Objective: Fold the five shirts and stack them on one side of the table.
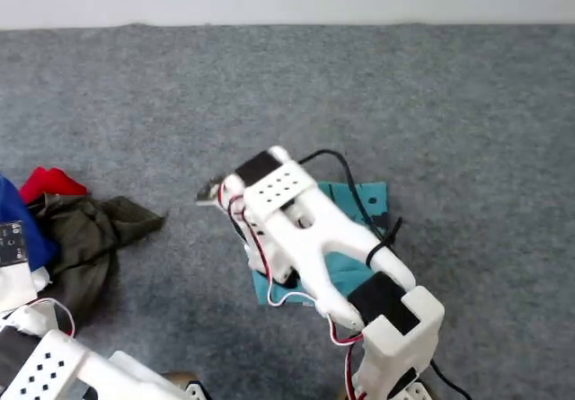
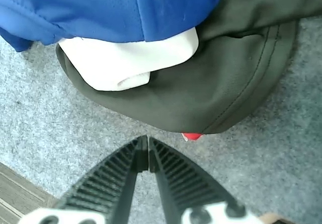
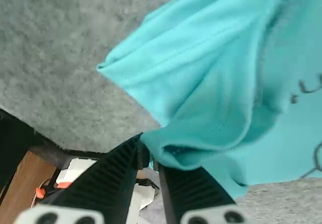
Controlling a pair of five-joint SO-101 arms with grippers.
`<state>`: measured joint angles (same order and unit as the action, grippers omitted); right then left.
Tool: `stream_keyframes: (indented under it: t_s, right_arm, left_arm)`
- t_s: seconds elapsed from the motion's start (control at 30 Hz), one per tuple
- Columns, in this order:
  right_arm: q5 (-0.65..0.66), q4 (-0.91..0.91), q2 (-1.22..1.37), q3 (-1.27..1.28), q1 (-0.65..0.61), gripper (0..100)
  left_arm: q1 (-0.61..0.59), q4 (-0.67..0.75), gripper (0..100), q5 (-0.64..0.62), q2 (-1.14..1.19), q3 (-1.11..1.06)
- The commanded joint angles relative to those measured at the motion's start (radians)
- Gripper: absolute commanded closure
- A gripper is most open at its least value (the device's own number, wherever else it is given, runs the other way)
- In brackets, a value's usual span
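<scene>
My right gripper [image 3: 147, 151] is shut on a folded edge of the teal shirt [image 3: 216, 83], lifting a bunched corner off the grey table. From above, my right arm [image 1: 305, 225] lies across the teal shirt [image 1: 359, 204], covering most of it. A pile at the table's left holds an olive shirt [image 1: 85, 234], a blue shirt [image 1: 20, 216], a red shirt [image 1: 52, 182] and a white shirt [image 1: 16, 283]. My left gripper [image 2: 148, 144] is shut with nothing in it, just short of the olive shirt [image 2: 216, 78], which lies under the white shirt [image 2: 126, 58] and blue shirt [image 2: 115, 7].
Grey carpet-like cloth [image 1: 404, 94] covers the table, with wide bare room at the back and right. The table's near edge and a wooden floor [image 3: 15, 194] lie just behind the right gripper. My left arm [image 1: 54, 368] sits at the front left corner.
</scene>
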<state>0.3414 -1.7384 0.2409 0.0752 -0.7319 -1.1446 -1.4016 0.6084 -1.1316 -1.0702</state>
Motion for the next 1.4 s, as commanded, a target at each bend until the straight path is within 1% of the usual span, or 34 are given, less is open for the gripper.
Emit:
stream_keyframes:
  t_s: [0.0, 0.13, 0.3, 0.5, 0.57, 0.67, 0.77, 0.87, 0.97, 1.03, 1.13, 1.23, 1.37]
  right_arm:
    - [-0.002, 0.016, -0.064, 0.026, -0.022, 98.8]
    - [-0.003, 0.048, -0.058, 0.032, -0.045, 98.7]
    - [-0.003, 0.076, -0.056, 0.032, -0.122, 97.6]
    - [-0.003, 0.081, -0.056, 0.032, -0.208, 84.2]
    - [-0.003, 0.074, -0.056, 0.029, -0.226, 81.6]
    - [-0.003, 0.064, -0.064, 0.028, -0.237, 81.6]
    - [-0.002, 0.016, -0.065, -0.009, -0.231, 82.7]
    - [0.005, -0.033, -0.061, -0.086, -0.199, 90.5]
    - [0.006, -0.036, -0.058, -0.146, -0.119, 99.6]
    - [0.006, -0.038, -0.058, -0.175, -0.058, 98.3]
    - [0.006, -0.05, -0.068, -0.21, 0.021, 98.8]
    - [0.0, -0.058, -0.116, -0.209, 0.074, 98.9]
    - [0.0, -0.056, -0.219, -0.138, 0.127, 98.9]
  left_arm:
    - [-0.002, 0.02, 98, 0.008, -0.008, 0.005]
    - [-0.002, 0.018, 98, 0.008, -0.008, 0.004]
    - [-0.002, 0.018, 98, 0.008, -0.008, 0.004]
    - [-0.002, 0.017, 98, 0.008, -0.008, 0.002]
    - [-0.002, 0.017, 98, 0.008, -0.008, 0.002]
    - [-0.002, 0.015, 98, 0.008, -0.008, 0.002]
    - [-0.002, 0.014, 98, 0.008, -0.008, 0.002]
    - [-0.002, 0.014, 98, 0.008, -0.008, 0.002]
    - [-0.002, 0.014, 98, 0.008, -0.008, 0.002]
    - [-0.002, 0.014, 98, 0.008, -0.008, 0.002]
    - [-0.003, 0.014, 98, 0.008, -0.008, 0.005]
    - [-0.003, 0.012, 98, 0.008, -0.008, 0.007]
    - [-0.003, 0.012, 98, 0.008, -0.008, 0.012]
